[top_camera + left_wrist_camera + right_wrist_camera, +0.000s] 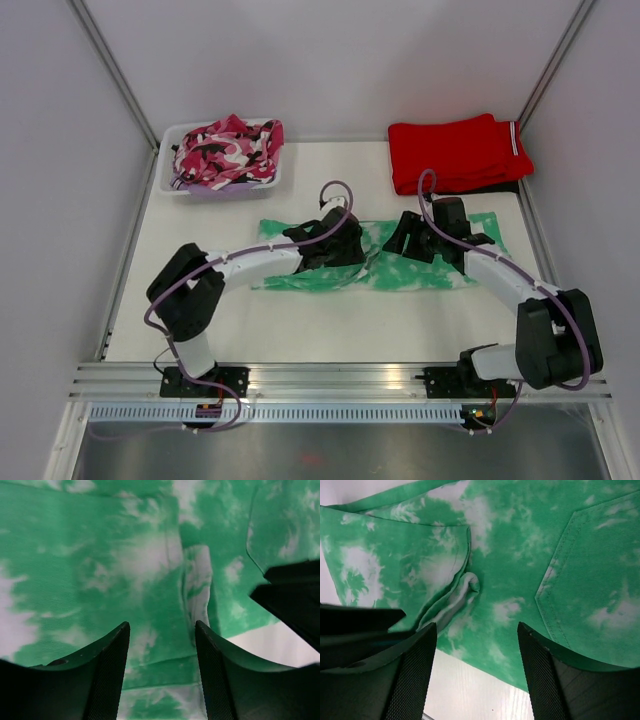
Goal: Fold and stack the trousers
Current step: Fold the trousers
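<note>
Mint-green, white-blotched soft fabric trousers [410, 270] spread flat mid-tabletop [300, 320], directly under left pincer [161, 630] and right pincer [476, 630], both part-open, gripping nothing.

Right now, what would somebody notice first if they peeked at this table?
The green tie-dye trousers spread across the middle of the table, with the left claw and right claw open right over them. Behind, folded red trousers lie far right, and a pink camouflage garment fills a bin far left.
</note>
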Controlling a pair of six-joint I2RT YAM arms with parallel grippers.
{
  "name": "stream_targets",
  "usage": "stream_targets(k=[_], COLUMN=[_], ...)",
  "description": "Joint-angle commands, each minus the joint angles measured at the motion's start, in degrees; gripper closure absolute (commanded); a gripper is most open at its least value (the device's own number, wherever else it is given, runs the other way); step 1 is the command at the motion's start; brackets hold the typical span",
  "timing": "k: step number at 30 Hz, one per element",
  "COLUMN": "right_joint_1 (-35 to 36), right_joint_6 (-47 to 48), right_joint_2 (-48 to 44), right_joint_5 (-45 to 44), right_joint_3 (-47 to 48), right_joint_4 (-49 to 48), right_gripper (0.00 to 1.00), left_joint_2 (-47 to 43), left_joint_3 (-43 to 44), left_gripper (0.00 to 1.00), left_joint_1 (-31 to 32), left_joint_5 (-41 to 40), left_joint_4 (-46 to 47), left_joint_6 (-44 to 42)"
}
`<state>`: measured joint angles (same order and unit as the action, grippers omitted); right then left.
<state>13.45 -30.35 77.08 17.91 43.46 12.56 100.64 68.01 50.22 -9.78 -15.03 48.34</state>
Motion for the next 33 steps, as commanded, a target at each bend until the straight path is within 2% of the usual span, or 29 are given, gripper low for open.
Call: stream_targets(k=[1,4,9,14,18,23,27,31,33], right_joint_1=[0.17,0.17,0.08,0.17,1.74,4.12,4.56,4.65,4.65], right_joint_6=[-1.99,-3.22,-3.93,-4.28,-4.98,-6.39,-7.62,-7.27,-7.18], right_joint_2=[2.46,3.95,5.36,6.68,8.0,10.11,12.21,13.36,13.27], right_joint_5=[0.1,1.42,0.63,1.42,2.92,1.86,1.16,-1.12,-3.22], right_joint_3=[-0.4,-0.66,-0.92,-1.97,-2.07,-1.8,-1.63,-0.66,-0.48], right_joint_4=[-4.82,-7.02,-8.51,-10.88,-12.12,-15.28,-16.69,-15.37,-14.58], right_gripper=[0.28,0.29,0.3,0.32,0.34,0.37,0.49,0.59,0.69], left_joint_2=[2.19,2.89,3.25,-2.63,-8.52,-12.39,-10.47,-5.82,-3.36], left_joint_3=[2.92,2.13,-1.03,-3.23,-3.76,-7.18,-8.24,-4.83,-3.15], left_gripper=[0.4,0.41,0.44,0.44,0.41,0.36,0.36,0.37,0.37], left_joint_1=[6.11,10.59,13.33,13.33,12.45,8.33,7.35,7.35,7.35], left_joint_5=[1.79,-0.06,-0.15,-5.85,-10.25,-12.63,-11.76,-10.0,-9.91], left_joint_4=[2.46,3.24,3.87,1.94,-2.27,-2.29,1.39,3.95,4.13], left_joint_6=[-3.42,-1.59,1.67,2.55,2.38,5.1,6.51,-0.5,-4.02])
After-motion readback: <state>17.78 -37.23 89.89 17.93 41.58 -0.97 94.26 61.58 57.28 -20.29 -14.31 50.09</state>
